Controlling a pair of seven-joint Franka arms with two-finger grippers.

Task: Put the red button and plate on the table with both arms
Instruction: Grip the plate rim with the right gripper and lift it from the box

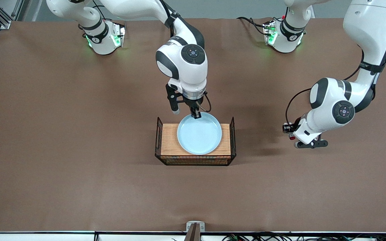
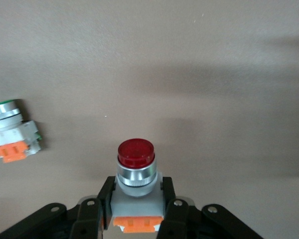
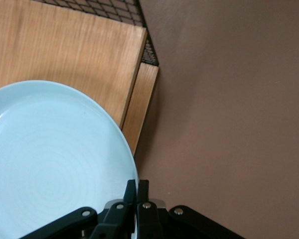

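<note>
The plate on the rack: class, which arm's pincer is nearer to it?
Right. The right pincer is shut on the rim of the plate. The left pincer, holding the red button, hangs over the table toward the left arm's end.

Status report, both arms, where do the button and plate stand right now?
Left gripper shut on red button, over the table. Right gripper pinching plate rim, plate on rack. Second button lies nearby.

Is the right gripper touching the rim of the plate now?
Touching. The right wrist view shows the right gripper with its fingers shut on the rim of the plate, no gap showing.
</note>
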